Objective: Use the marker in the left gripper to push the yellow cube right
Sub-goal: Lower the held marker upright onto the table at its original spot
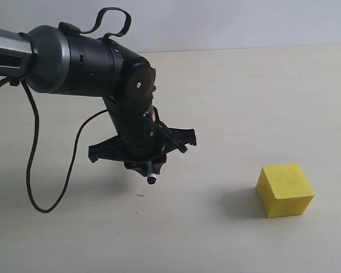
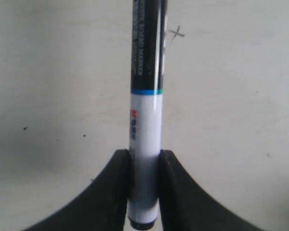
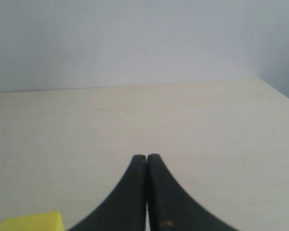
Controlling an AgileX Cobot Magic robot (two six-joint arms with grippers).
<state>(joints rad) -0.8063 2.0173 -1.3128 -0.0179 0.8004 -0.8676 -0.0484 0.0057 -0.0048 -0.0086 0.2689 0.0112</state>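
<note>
The yellow cube (image 1: 285, 190) rests on the pale table at the lower right, and one corner of the yellow cube (image 3: 31, 222) also shows in the right wrist view. My left gripper (image 1: 146, 166) hangs over the table's middle left, well left of the cube and apart from it. It is shut on the marker (image 2: 145, 139), gripping the white barrel while the black cap end points away. A short end of the marker (image 1: 152, 176) sticks out below the jaws. My right gripper (image 3: 147, 156) is shut with nothing in it and is out of the exterior view.
A black cable (image 1: 31, 170) loops down from the left arm onto the table. A small pen-drawn cross (image 2: 177, 32) marks the tabletop beyond the marker. The table's far edge (image 3: 135, 86) meets a plain wall.
</note>
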